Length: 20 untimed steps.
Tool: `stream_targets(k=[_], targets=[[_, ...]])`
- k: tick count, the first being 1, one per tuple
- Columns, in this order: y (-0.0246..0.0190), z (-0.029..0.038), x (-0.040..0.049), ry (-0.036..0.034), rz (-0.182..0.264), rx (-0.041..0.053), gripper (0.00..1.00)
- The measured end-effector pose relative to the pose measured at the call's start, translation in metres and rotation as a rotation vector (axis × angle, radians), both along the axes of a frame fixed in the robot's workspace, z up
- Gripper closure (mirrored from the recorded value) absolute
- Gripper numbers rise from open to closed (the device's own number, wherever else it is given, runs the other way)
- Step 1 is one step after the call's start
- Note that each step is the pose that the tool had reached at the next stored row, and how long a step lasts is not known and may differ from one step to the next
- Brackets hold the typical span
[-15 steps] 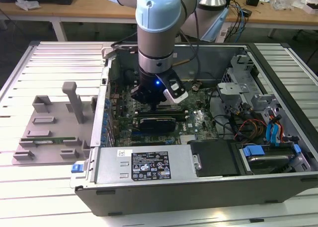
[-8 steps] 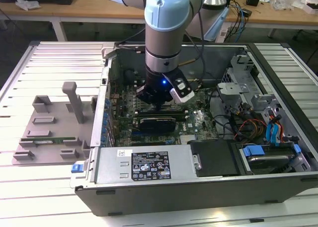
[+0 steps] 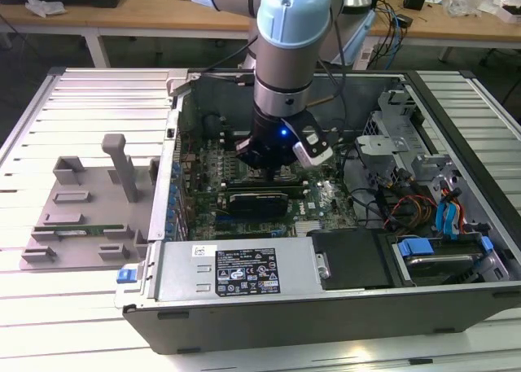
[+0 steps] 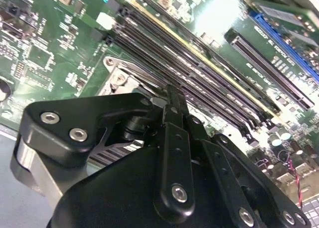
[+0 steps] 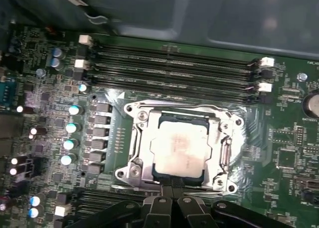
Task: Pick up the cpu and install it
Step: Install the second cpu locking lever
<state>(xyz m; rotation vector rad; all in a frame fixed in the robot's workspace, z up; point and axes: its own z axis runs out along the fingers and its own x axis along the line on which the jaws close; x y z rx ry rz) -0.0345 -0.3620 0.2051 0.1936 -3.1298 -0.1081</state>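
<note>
Here, in the exterior view: arm reaching down into the open computer case (image 3: 326,307), gripper (image 3: 273,167) low over the green motherboard (image 3: 244,181) near its middle. Grey fixture plate (image 3: 81,217) on the slatted table (image 3: 49,120), at the exterior view's left of the case.

Next, in the first wrist view: cpu (image 5: 180,149) lying flat inside the metal socket frame (image 5: 130,158), silver top facing up, rows of memory slots (image 5: 174,71) just beside the frame. Black fingertips (image 5: 172,185) pressed together at the near edge of the cpu, touching or almost touching it; clenched, grasping nothing visible.

Then, in the second wrist view: black gripper (image 4: 172,96) body large in front, fingers together, a corner of the socket frame (image 4: 117,73) beyond them, long memory slots (image 4: 199,73) running diagonally past.
</note>
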Motion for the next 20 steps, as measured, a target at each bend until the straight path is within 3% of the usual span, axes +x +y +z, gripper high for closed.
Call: stream_targets(k=[16,20], targets=[[0.0095,0.001,0.0227,0.0094,0.0,-0.0214,0.89],[0.0185,0.0149,0.0231,0.0093,0.0,-0.0356,0.89]])
